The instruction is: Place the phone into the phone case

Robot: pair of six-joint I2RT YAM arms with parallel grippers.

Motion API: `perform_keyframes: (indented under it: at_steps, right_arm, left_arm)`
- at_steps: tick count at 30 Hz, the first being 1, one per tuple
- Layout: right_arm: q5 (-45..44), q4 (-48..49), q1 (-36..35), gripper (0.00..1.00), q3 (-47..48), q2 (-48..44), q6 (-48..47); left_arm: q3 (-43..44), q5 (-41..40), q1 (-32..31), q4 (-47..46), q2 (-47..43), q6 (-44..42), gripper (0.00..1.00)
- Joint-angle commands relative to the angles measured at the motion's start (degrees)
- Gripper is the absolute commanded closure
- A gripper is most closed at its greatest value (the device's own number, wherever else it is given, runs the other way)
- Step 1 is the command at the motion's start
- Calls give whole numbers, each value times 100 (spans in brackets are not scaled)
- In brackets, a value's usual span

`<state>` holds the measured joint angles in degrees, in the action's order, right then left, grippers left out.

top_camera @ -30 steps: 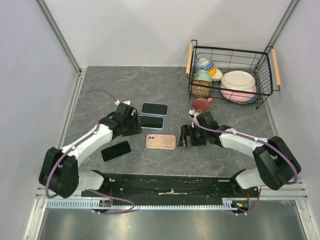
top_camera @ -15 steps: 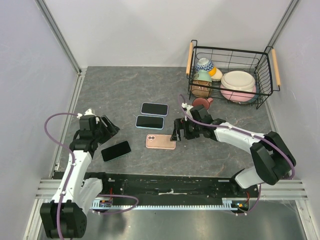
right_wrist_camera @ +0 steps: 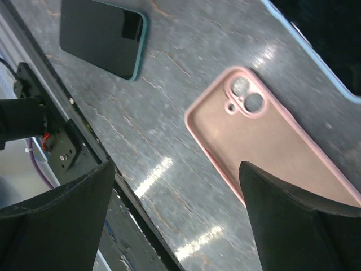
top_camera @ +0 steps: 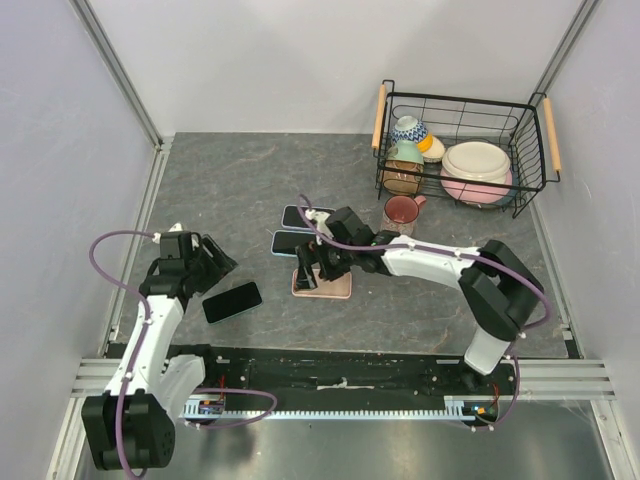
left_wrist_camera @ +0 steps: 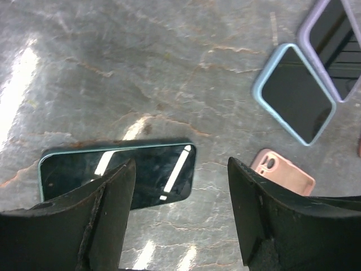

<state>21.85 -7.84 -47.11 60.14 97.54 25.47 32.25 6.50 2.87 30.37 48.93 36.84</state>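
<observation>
Left arm is folded back by the surface's left edge, wrist pitched down. The left claw (top_camera: 203, 262) is open with nothing in it, hanging well above the surface. In the left wrist view the phone (left_wrist_camera: 117, 172) sits partly between the fingers (left_wrist_camera: 107, 220).

The phone lies flat, screen up, near the near-left corner, skewed to the edges and well apart from the case.

The step we read here is the left claw picking up the phone. To do it well, square the wrist to the phone's long sides, come down with the jaws straddling its width, and pinch low on the rims. It is thin and slick, so a shallow bite could slip.

The pink phone case (right_wrist_camera: 271, 144) lies mid-surface toward the near edge. It looks cavity up, with its camera cut-out toward the left edge.

Right arm reaches long and low from the near-right corner across to the middle. The right claw (top_camera: 309, 270) is spread fully and holds nothing, poised over the case's camera end. We'd have it pin the case while the phone goes in.
</observation>
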Motion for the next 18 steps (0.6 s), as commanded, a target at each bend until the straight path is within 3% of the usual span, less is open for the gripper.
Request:
perform_keyframes:
  at_steps: [1, 9, 12, 18]
  right_arm:
    - [206, 195, -166, 2, 700, 450, 19]
    - [619, 309, -377, 2, 1877, 1522, 195]
    - [786, 265, -465, 2, 2220, 1952, 238]
    - [988, 353, -667, 2, 2485, 2506, 467]
  left_arm:
    - [378, -579, 29, 556, 354, 341, 25]
    - [616, -1580, 64, 1295, 487, 955, 25]
    - [651, -1914, 73, 1533, 320, 1184, 19]
    - [563, -2161, 117, 1761, 56, 1580, 16]
